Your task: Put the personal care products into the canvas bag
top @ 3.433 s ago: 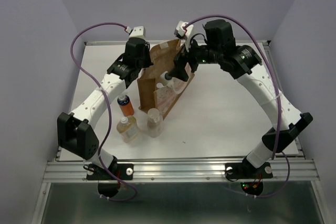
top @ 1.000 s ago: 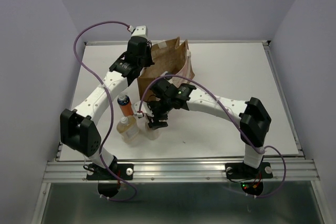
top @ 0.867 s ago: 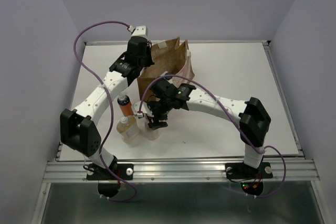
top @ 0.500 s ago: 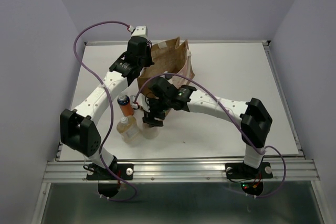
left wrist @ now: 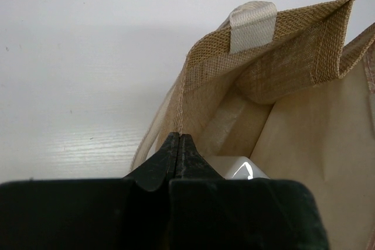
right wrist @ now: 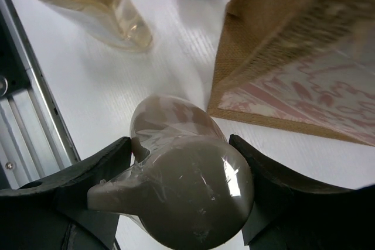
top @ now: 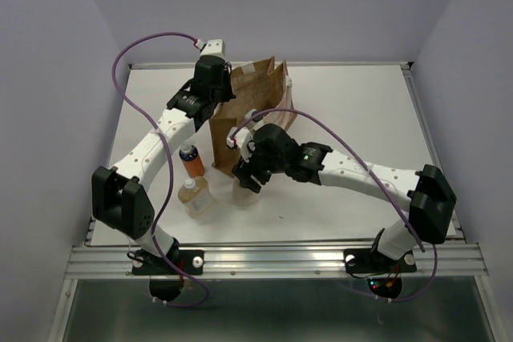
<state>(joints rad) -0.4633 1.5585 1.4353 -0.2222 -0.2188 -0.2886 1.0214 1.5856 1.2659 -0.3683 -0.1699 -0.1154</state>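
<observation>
White matte table (top: 361, 110): my left gripper (left wrist: 179, 147) pinches the canvas bag (left wrist: 275, 68) by its coarse woven rim. At the bag's 6 o'clock, my right gripper (right wrist: 179, 194) clamps the rounded, glossy beige bottle (right wrist: 176, 136).

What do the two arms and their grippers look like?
The left arm and the right arm have white links and black joint housings. A purple cable loops along each. The left gripper and the right gripper have black fingers.
</observation>
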